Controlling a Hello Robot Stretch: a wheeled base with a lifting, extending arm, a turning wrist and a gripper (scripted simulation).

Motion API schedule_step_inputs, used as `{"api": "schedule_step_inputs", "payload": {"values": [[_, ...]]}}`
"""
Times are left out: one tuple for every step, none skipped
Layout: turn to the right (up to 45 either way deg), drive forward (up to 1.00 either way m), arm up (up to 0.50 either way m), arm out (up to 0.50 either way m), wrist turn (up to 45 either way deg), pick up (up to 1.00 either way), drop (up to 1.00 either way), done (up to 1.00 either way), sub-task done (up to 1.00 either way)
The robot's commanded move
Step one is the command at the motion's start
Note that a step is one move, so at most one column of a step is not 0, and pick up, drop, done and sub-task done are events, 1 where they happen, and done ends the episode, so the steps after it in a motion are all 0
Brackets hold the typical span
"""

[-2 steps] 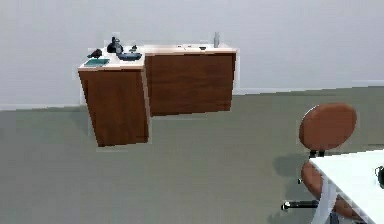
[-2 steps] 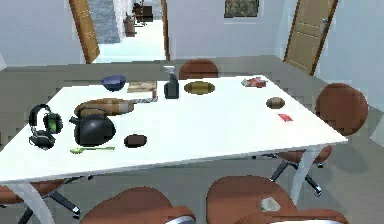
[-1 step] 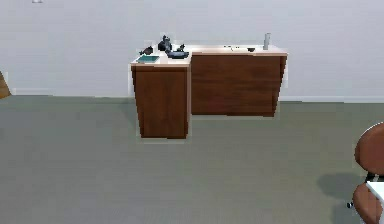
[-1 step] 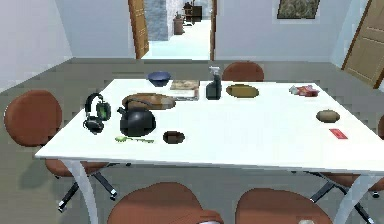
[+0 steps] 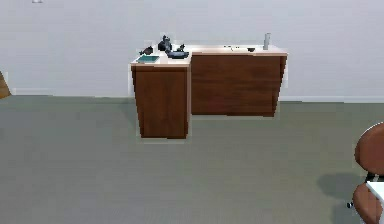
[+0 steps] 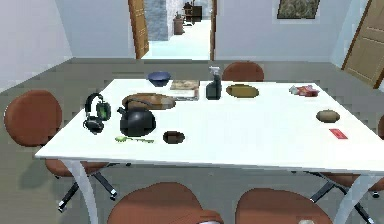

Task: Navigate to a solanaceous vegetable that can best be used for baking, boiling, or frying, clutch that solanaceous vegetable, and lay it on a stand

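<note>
White worktop (image 6: pixel 250 128) ringed by brown chairs (image 6: pixel 32 115), brown oval potato (image 6: pixel 327 116) near its three o'clock edge, black kettle (image 6: pixel 136 122) toward nine o'clock, headphones (image 6: pixel 96 110) just beside it, claw's state cannot be told

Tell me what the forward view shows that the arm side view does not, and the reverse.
Forward view: an L-shaped brown wooden desk against a white wall, with dark things on top. Arm side view: a white table with headphones, a black kettle, a blue bowl and a brown potato-like lump, plus an open doorway. Both: grey floor and a brown chair, possibly the same one.
</note>
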Motion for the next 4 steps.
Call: {"api": "schedule_step_inputs", "payload": {"values": [[0.0,0.0,0.38,0.0,0.0,0.0,0.0,0.0,0.0],[0.0,0.0,0.0,0.48,0.0,0.0,0.0,0.0,0.0],[0.0,0.0,0.0,0.0,45.0,0.0,0.0,0.0,0.0],[0.0,0.0,0.0,0.0,45.0,0.0,0.0,0.0,0.0]]}}
